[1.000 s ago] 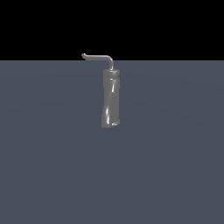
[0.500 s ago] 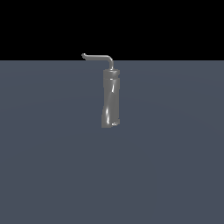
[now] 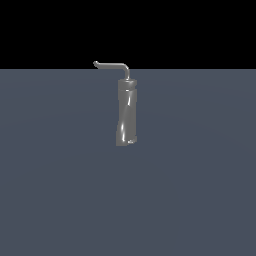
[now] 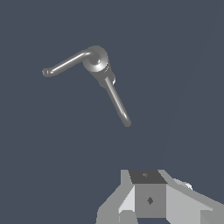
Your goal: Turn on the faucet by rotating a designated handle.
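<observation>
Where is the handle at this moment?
The handle tops the faucet, pointing toward the exterior view's left, apart from the gripper.

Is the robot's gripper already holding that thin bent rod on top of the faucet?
No. In the wrist view the gripper sits apart from the handle, with bare floor between them.

A bare simulated test scene, not a real room: a flat, featureless slate-blue floor (image 3: 190, 190) runs to a straight horizon under a plain black backdrop (image 3: 200, 30), with only a glossy grey faucet (image 3: 126, 112) standing alone.
</observation>
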{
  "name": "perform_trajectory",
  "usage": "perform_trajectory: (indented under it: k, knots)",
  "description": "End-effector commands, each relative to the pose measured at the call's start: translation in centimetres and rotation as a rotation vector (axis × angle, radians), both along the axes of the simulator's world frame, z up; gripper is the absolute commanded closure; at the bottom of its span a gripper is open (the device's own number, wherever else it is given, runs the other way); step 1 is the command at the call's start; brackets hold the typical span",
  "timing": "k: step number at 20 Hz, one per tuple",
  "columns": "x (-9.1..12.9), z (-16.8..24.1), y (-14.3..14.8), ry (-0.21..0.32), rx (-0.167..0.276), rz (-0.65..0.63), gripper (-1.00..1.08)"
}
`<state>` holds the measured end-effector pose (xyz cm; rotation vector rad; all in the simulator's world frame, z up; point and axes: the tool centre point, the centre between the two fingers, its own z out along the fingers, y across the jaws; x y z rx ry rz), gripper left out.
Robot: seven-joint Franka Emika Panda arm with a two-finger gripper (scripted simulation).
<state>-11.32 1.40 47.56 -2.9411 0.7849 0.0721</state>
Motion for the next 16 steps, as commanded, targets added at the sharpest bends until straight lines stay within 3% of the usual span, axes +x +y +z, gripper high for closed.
perform_trajectory:
  k: [1,16]
  knots:
    - [1.6,-0.6,0.3,0.009,0.007,-0.066,1.08]
    - [10.7,-5.3,2.2,0.061,0.004,-0.459,1.08]
